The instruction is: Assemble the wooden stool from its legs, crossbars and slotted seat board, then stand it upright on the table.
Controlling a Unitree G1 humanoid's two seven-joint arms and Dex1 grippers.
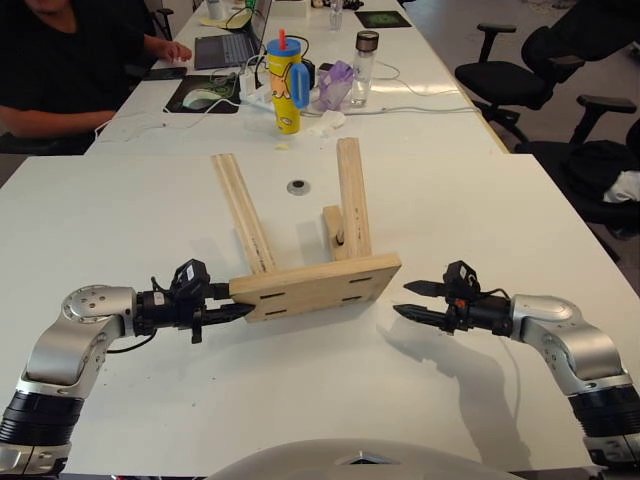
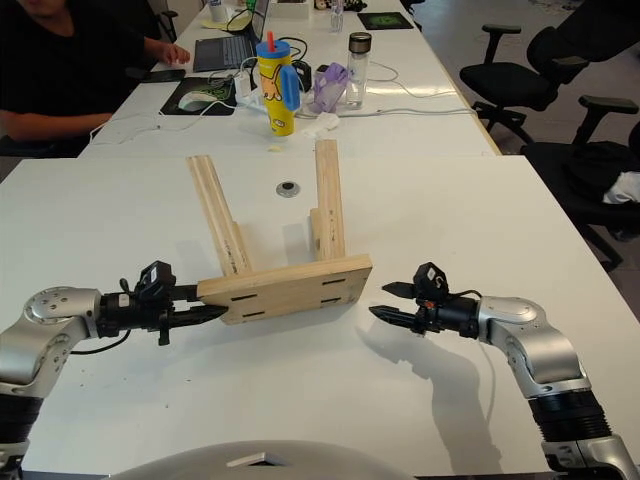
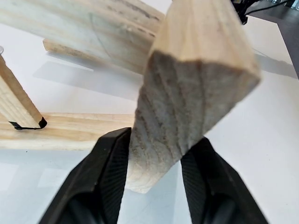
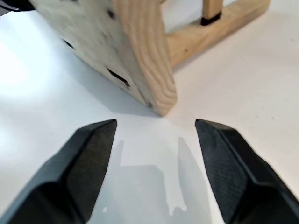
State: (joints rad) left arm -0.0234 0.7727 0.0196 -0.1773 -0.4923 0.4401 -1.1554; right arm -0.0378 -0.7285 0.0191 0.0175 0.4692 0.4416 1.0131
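Pinching the seat board [image 1: 315,287] by its left end in left jaws; holding right jaws spread just beside its right end. Best closing there before evenly tipping the stool [image 1: 352,195], lying sideways on the bench [image 1: 480,210].

one seat board [image 1: 318,287] is counted, and four dark slots [image 1: 356,282] are seen in its face. four legs are counted, an upper and a lower one on each side, and two crossbars [image 1: 332,230]. two grippers are counted: the left gripper [image 1: 238,305] and the right gripper [image 1: 400,299]. on the far table [image 1: 430,92], one yellow cup [image 1: 285,90], one clear bottle [image 1: 364,68] and one laptop [image 1: 228,45] are counted.
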